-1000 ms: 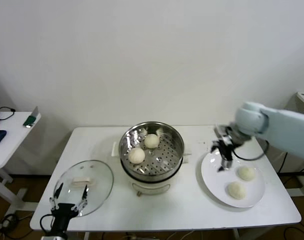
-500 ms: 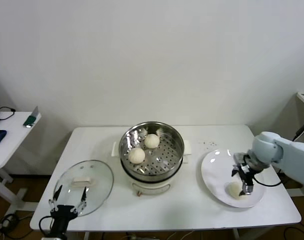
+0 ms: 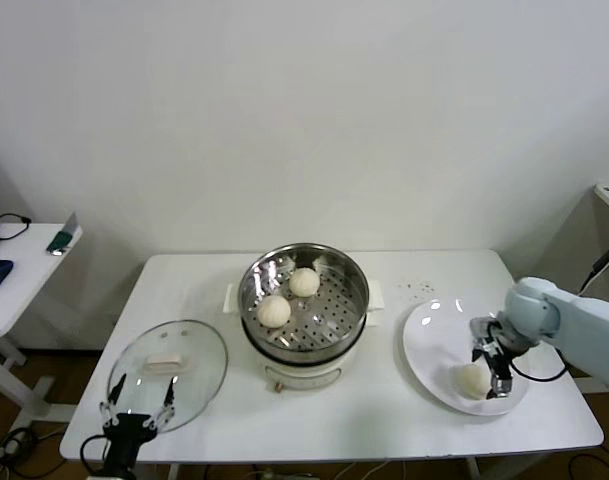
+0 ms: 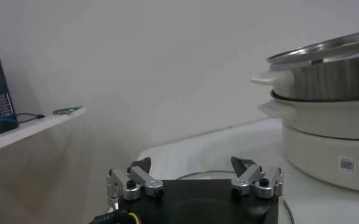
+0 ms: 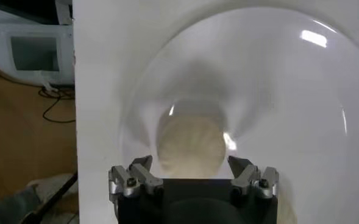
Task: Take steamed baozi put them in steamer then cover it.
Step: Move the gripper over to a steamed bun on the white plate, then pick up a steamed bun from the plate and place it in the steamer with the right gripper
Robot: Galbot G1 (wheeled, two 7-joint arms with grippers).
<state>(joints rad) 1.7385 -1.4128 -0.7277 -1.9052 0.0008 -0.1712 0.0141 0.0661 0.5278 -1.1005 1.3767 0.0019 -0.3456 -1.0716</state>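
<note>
Two baozi (image 3: 274, 311) lie on the perforated tray of the steel steamer (image 3: 352, 298) at the table's middle. One baozi (image 3: 472, 379) shows on the white plate (image 3: 434, 340) at the right; a fourth is hidden. My right gripper (image 3: 491, 368) is open, low over the plate beside that baozi. In the right wrist view the baozi (image 5: 190, 145) lies just ahead of my right gripper (image 5: 190, 163), between its spread fingers. The glass cover (image 3: 169, 365) lies flat at the front left. My left gripper (image 3: 134, 415) is open just in front of it, empty.
The white table's (image 3: 404, 425) front edge runs close to the plate and shows in the right wrist view (image 5: 75, 122). A side table (image 3: 14, 275) with small items stands at far left. The steamer (image 4: 325, 115) rises beside my left gripper (image 4: 191, 167).
My right gripper has moved from the plate's far left edge across and down to the near baozi. The farther baozi on the plate is now hidden. The left arm has not moved.
</note>
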